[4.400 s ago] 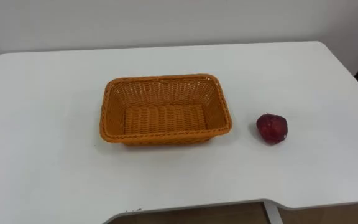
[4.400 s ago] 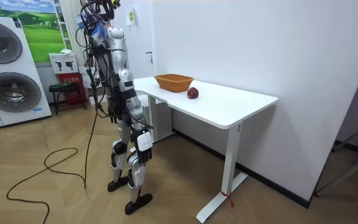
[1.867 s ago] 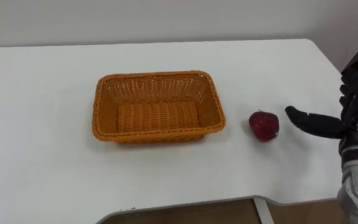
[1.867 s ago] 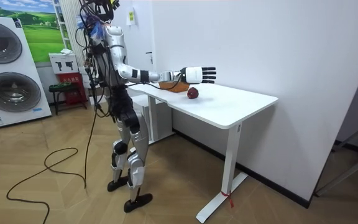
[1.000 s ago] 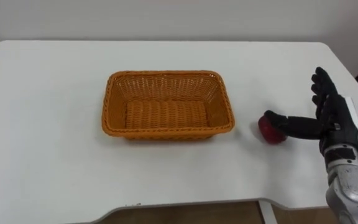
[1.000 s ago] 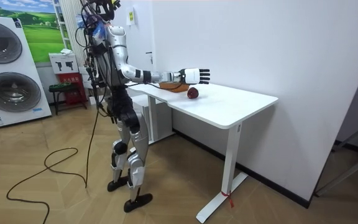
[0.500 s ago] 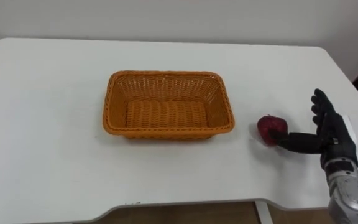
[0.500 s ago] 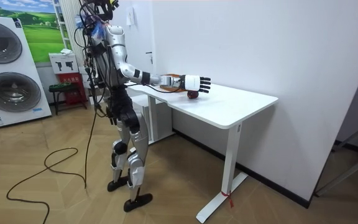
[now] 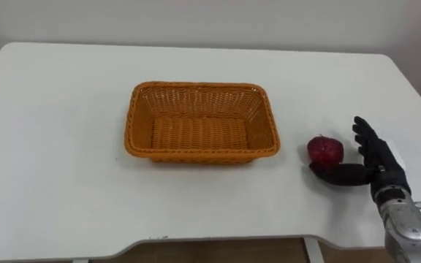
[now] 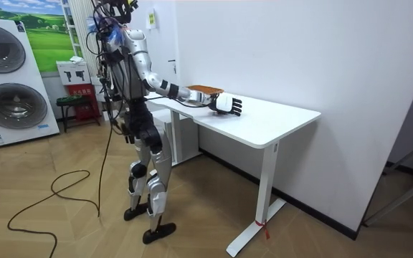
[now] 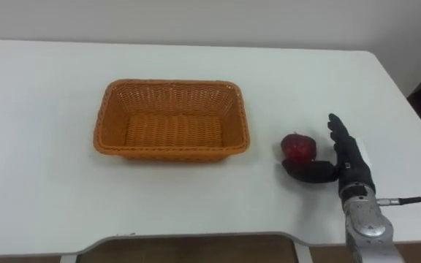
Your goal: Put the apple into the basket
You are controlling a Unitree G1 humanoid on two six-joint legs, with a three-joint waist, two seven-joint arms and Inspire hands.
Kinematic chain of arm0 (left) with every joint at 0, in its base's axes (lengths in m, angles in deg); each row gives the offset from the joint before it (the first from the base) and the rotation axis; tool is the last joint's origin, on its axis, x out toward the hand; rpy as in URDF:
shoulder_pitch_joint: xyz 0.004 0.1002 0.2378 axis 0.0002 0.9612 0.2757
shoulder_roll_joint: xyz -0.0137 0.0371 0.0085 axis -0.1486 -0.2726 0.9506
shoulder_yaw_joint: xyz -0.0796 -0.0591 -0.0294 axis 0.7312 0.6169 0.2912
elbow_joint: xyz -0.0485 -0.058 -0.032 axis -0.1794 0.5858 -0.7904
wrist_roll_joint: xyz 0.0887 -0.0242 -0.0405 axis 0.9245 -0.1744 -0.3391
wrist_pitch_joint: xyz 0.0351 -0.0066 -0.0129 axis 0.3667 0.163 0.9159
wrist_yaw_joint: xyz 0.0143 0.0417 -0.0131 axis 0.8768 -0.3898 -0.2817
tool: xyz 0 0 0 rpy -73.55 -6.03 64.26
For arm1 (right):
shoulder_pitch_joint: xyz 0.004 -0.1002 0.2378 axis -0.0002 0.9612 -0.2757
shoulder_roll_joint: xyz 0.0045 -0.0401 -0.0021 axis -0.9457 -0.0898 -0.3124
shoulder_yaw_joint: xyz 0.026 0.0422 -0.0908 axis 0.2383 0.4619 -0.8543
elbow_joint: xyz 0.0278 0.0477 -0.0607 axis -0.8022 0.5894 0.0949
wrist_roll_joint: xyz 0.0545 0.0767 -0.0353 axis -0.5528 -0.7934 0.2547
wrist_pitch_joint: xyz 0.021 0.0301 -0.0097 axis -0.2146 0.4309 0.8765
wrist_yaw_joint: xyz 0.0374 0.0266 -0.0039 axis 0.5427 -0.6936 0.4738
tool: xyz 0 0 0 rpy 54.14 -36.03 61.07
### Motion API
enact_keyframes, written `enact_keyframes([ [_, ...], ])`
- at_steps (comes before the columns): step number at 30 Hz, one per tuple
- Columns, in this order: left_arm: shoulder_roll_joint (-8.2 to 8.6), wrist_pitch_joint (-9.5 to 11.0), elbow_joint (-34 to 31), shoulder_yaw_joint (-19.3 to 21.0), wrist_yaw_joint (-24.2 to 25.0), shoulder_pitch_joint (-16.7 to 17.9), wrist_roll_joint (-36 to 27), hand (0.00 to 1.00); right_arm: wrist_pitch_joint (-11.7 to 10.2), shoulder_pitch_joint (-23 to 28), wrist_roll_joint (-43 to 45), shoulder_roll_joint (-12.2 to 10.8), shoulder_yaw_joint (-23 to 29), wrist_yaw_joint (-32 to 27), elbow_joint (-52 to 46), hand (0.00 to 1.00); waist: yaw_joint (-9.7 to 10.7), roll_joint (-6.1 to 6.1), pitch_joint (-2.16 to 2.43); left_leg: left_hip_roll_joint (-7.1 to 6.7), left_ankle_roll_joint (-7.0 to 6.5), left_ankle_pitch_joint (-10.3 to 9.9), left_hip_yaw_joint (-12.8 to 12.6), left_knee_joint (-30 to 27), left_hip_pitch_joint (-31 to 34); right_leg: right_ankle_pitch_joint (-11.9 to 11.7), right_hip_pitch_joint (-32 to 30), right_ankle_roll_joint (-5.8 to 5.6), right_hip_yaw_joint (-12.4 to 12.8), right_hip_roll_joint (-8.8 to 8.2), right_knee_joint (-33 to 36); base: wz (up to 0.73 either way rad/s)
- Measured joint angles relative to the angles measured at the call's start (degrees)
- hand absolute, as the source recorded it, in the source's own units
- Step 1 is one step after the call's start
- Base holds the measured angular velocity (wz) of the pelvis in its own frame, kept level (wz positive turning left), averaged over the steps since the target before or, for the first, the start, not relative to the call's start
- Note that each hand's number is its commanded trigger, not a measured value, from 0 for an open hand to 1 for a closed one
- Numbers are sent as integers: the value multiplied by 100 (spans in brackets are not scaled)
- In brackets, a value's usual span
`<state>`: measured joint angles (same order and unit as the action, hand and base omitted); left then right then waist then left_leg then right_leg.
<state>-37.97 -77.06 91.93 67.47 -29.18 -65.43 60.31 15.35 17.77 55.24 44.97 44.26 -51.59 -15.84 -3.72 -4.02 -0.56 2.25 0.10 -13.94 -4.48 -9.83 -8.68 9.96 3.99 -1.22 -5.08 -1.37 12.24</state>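
One apple on the table, one open hand beside it

We see one white table (image 9: 50, 146), and in the room view the robot stands on both feet at its long edge, with the right arm stretched out over the top. On the table we count one basket (image 9: 203, 87), orange and woven, rectangular, which lies near the middle and has nothing inside it. To the right of the basket, apart from it, we find one hand, the right hand (image 9: 377, 166). It is open: the fingers (image 9: 364, 135) are straight and point away from the robot, with the palm turned toward the basket, and the thumb reaches sideways along the table top. The smallest thing is the one red apple (image 9: 325, 150). It sits on the table between the basket and the palm, not in the basket. The thumb lies just at the near side of the apple and seems to touch it low down, while the straight fingers stand just beside it on its right. Nothing is curled round the fruit, so the hand does not grip it
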Motion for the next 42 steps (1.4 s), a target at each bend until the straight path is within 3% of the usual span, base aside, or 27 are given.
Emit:
enact_keyframes([
  [10,-70,0,-10,0,287,-5,0,0,-39,-129,339,37,-61,140,320,0,-23,-5,-5,0,7,-5,75,-54,16,-5,86,8,-115,-9,-56,4],
  [11,-70,0,-10,0,296,-4,0,0,-39,-129,354,39,-61,142,320,4,-23,-5,-5,0,7,-5,75,-56,18,-6,86,8,-116,-8,-56,0],
  [12,-73,0,-11,0,327,-3,0,0,-39,-129,378,43,-59,152,319,56,-23,-5,-3,0,7,-5,76,-58,18,-6,86,8,-118,-8,-56,0],
  [13,-76,0,-11,0,363,1,0,0,-39,-129,404,49,-57,173,319,100,-22,-5,1,0,7,-5,76,-59,19,-6,86,8,-120,-8,-56,0],
  [17,-76,-1,-18,0,396,-6,0,0,-39,-137,527,66,-47,170,319,100,-8,-4,11,0,7,-5,78,-60,19,-6,89,8,-121,-9,-54,0],
  [22,-77,-28,-27,-1,398,-2,0,0,24,-229,707,271,-48,129,332,100,-7,7,38,2,7,-5,83,-62,9,-6,100,8,-124,-7,-53,0],
  [42,-76,-121,20,-110,373,-24,0,0,22,-239,643,242,-44,172,507,100,-113,5,36,-1,10,-7,149,-96,-42,-6,190,9,-182,-16,-51,1],
])
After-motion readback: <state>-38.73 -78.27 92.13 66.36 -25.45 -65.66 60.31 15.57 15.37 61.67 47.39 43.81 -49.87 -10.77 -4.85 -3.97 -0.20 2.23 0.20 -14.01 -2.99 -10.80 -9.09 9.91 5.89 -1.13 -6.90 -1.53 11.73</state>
